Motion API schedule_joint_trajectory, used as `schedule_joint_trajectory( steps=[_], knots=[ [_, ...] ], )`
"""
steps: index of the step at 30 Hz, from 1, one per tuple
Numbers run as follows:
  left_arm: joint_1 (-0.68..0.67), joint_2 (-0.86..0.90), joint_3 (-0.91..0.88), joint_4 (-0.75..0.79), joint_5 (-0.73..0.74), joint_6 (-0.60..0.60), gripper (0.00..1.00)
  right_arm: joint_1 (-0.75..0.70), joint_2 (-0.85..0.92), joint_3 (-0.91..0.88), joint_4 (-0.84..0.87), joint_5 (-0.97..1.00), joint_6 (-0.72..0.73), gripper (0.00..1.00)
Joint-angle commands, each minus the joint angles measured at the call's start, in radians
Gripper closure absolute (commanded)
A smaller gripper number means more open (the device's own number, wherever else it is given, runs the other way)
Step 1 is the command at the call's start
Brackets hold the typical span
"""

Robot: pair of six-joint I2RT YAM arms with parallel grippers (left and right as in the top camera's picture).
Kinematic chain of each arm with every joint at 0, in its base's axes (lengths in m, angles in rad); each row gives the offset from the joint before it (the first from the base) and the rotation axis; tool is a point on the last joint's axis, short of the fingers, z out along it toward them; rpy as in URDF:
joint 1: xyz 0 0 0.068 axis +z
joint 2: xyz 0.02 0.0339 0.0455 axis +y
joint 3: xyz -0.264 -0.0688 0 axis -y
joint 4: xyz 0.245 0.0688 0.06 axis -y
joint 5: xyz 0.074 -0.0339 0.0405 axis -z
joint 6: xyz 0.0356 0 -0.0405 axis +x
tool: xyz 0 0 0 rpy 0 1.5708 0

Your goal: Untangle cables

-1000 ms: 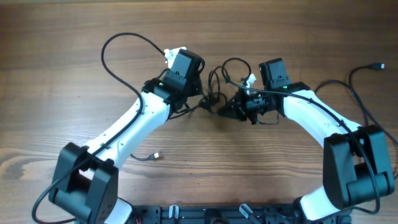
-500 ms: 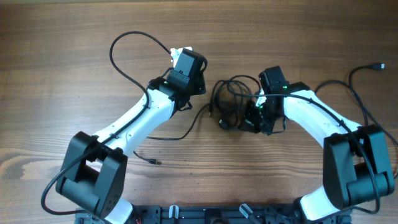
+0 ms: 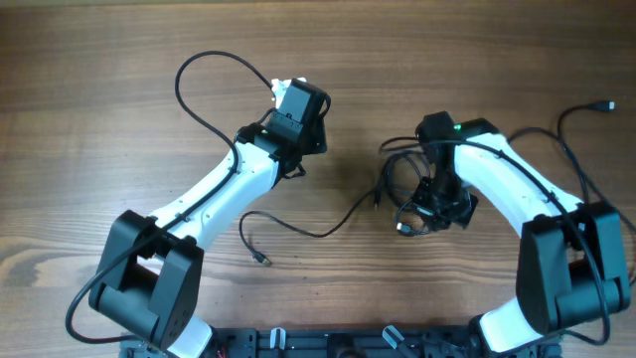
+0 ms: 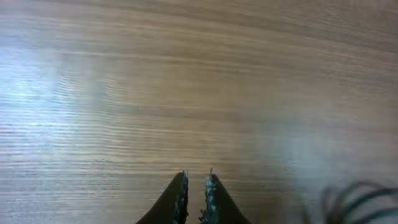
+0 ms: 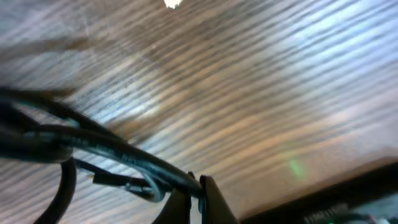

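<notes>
My right claw (image 5: 199, 185) is clamped on the knotted bundle of thin black plug-ended cords (image 3: 405, 194), right of the wooden table's (image 3: 119, 60) centre. One black cord (image 3: 318, 233) trails out toward the front edge, so I judge the job partly done. My left claw (image 4: 198, 177), barely parted, holds nothing.

Open tabletop (image 3: 99, 60) beyond, cables (image 5: 124, 158) bunched at right pincer (image 5: 198, 182) (strand trailing left)
</notes>
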Motion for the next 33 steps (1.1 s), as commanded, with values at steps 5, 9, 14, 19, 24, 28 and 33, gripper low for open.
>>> schedule_joint_trajectory(
  steps=[5, 9, 14, 19, 24, 28, 33],
  knots=[
    [0.060, 0.010, 0.006, -0.025, -0.085, 0.004, 0.86, 0.034, -0.008, 0.306, -0.087, -0.412, -0.401, 0.95],
    [0.094, 0.010, 0.006, -0.029, -0.021, 0.004, 0.86, 0.114, -0.006, 0.304, 0.180, -0.652, -0.449, 0.96],
    [0.098, 0.010, 0.006, -0.030, -0.017, 0.005, 0.85, 0.203, 0.014, 0.304, 0.169, 0.018, -0.079, 0.96],
    [0.098, 0.010, 0.006, -0.029, -0.013, 0.004, 0.84, 0.210, 0.048, 0.304, 0.015, 0.343, 0.178, 0.96],
    [0.098, 0.010, 0.006, -0.029, -0.013, 0.005, 0.84, 0.209, 0.051, 0.304, 0.206, -0.143, -0.254, 0.96],
    [0.098, 0.010, 0.006, -0.033, -0.013, 0.005, 0.84, 0.209, 0.053, 0.304, 0.071, 0.296, 0.053, 0.95],
    [0.098, 0.010, 0.006, -0.032, -0.013, 0.005, 0.84, 0.209, 0.053, 0.304, 0.039, 0.404, -0.066, 0.96]
  ],
)
